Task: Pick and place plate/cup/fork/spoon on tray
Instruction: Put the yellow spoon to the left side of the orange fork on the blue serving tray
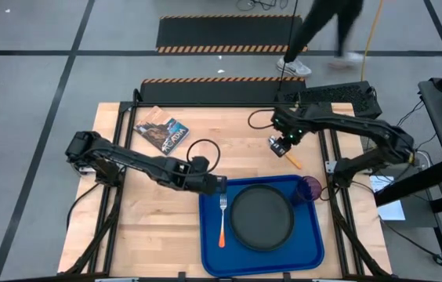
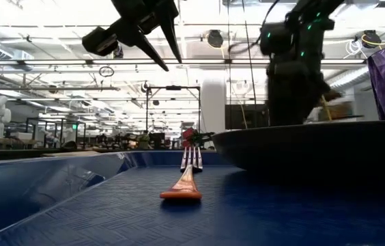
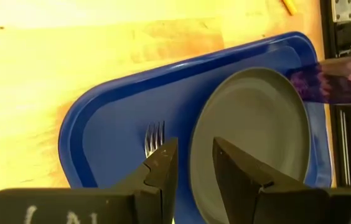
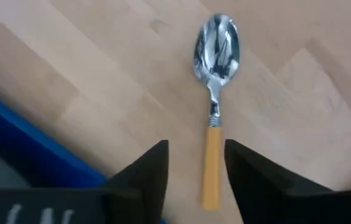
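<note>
The blue tray point(image 1: 213, 258) lies at the table's near middle. On it are the dark plate point(image 1: 262, 217) and, to its left, the orange-handled fork point(image 1: 222, 220), tines toward the far edge. The purple cup point(image 1: 309, 189) stands at the tray's far right corner. The spoon point(image 4: 216, 93) lies on the wood just beyond the tray, also seen in the high view point(image 1: 291, 160). My right gripper point(image 4: 196, 144) is open above it, fingers either side of its handle. My left gripper point(image 3: 194, 149) is partly open and empty above the tray's far left corner point(image 1: 219, 185).
A booklet point(image 1: 162, 131) lies on the far left of the table. Black frame rails run along the table's sides. A person point(image 1: 323, 31) walks on the floor beyond the far edge.
</note>
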Tool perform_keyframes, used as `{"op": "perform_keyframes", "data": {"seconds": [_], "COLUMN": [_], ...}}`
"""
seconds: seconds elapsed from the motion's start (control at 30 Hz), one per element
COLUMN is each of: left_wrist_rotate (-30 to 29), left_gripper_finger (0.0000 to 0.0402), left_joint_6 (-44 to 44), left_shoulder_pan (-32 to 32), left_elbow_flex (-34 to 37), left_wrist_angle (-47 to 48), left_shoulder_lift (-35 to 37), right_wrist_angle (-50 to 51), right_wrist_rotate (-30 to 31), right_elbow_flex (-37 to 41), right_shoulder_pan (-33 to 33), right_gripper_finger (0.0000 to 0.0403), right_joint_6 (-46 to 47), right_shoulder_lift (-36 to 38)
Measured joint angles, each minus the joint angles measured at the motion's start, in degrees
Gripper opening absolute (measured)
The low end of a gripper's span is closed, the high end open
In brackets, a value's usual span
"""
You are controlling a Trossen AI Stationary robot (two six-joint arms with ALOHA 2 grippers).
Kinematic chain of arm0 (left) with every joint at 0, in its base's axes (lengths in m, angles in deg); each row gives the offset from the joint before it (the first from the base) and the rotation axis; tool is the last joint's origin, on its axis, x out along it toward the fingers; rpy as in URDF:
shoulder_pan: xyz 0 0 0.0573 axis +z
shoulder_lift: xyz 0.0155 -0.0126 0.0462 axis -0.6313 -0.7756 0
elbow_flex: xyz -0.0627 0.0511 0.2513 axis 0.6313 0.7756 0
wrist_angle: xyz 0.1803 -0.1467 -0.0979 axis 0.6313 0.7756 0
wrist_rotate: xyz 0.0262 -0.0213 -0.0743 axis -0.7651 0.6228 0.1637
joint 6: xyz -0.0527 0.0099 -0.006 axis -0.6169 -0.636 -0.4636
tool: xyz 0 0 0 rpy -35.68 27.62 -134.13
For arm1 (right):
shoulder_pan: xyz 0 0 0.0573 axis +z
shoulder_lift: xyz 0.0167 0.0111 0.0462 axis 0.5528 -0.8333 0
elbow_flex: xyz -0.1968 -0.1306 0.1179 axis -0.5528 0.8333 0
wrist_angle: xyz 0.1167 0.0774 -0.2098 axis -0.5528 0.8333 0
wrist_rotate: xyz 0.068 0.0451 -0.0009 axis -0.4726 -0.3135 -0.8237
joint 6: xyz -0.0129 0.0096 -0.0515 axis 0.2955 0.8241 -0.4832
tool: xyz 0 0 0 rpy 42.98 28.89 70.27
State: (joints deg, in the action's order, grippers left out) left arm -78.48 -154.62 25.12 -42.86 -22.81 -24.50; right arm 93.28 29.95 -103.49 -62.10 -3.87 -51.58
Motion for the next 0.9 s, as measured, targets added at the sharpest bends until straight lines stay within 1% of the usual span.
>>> {"op": "perform_keyframes", "data": {"seconds": [0.17, 0.27, 0.4, 0.57, 0.7, 0.8, 0.9], "left_wrist_rotate": [2.4, 5.2, 7.4, 7.5, 7.0, 7.0, 6.6], "left_gripper_finger": [0.0102, 0.0101, 0.0101, 0.0101, 0.0101, 0.0101, 0.0101], "left_joint_6": [2.1, 4.1, 7.2, 10.8, 13.8, 16.0, 17.5], "left_shoulder_pan": [-0.7, -0.9, -1.1, -1.0, -0.7, -0.1, 0.6], "left_elbow_flex": [0.0, 0.0, 0.0, 0.0, 0.0, 0.1, 0.1], "left_wrist_angle": [-0.2, 0.2, 1.5, 5.4, 11.5, 16.4, 18.6], "left_shoulder_lift": [0.0, 0.0, 0.8, 2.9, 5.6, 7.3, 9.6], "right_wrist_angle": [-0.1, -0.8, -4.4, -7.7, -12.9, -16.9, -19.0], "right_wrist_rotate": [0.0, 0.0, 0.0, -0.2, -0.2, -0.2, 0.0], "right_elbow_flex": [0.0, 0.4, 4.1, 10.1, 14.3, 16.2, 17.2], "right_shoulder_pan": [-2.4, -3.1, -3.6, -3.5, -3.3, -3.3, -3.3], "right_gripper_finger": [0.0177, 0.018, 0.0175, 0.017, 0.0169, 0.0169, 0.0168], "right_joint_6": [-5.7, -8.1, -9.2, -6.5, -4.1, -3.3, -2.6], "right_shoulder_lift": [-5.3, -7.1, -7.5, -7.5, -7.5, -7.5, -7.3]}}
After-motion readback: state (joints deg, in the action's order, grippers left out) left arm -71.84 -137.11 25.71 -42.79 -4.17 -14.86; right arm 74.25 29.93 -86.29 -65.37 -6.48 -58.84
